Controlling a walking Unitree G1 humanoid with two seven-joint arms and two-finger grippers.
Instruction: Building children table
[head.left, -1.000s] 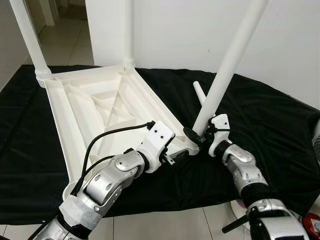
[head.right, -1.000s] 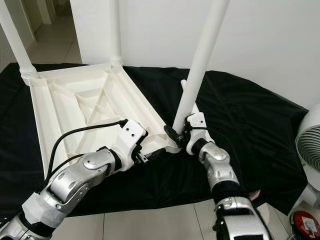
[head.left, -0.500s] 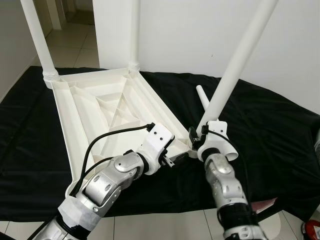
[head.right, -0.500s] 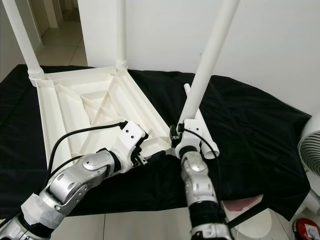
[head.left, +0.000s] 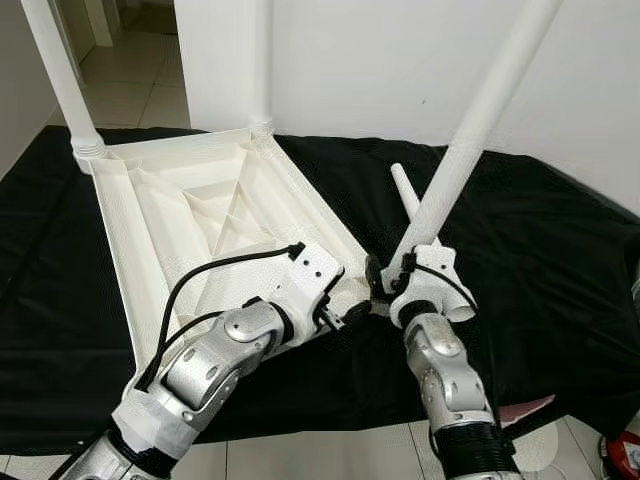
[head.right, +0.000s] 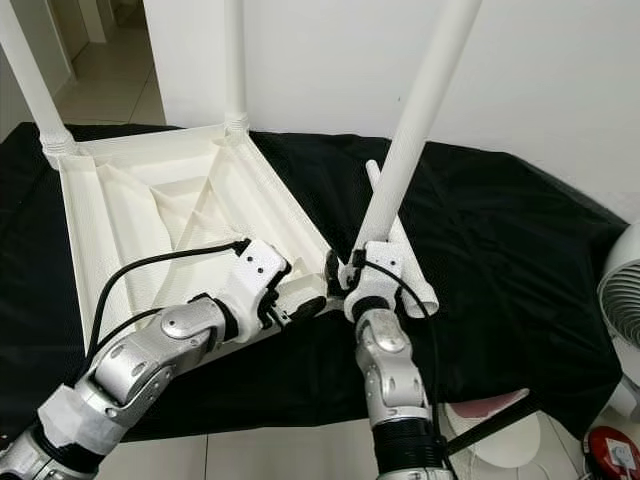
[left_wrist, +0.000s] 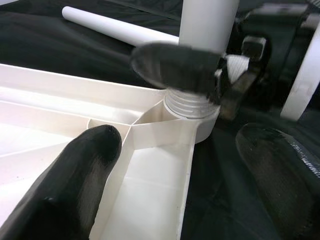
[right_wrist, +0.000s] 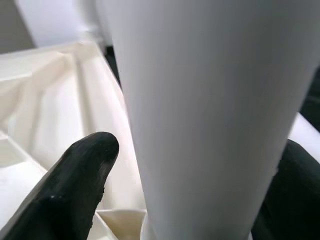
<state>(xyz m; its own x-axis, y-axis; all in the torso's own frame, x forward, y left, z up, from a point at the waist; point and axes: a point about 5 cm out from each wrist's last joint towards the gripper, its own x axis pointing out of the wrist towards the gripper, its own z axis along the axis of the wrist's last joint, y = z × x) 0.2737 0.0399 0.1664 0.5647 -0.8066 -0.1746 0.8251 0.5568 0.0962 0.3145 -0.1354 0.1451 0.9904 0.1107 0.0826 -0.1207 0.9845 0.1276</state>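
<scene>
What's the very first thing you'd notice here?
A white table top lying upside down on a black cloth, with white legs poking up from its far corners. At its near corner the right gripper has its open fingers around a tilted leg at the threaded socket, while the left gripper steadies the table's edge. One spare leg lies on the cloth just behind.

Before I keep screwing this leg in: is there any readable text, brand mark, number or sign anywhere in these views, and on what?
None can be read.
The upturned white tabletop, the leg at its near corner, and the loose leg on the black cloth show plain plastic, no marks.
The right tool and left tool casings show no lettering.
The red object at the edge is too small to tell.
</scene>
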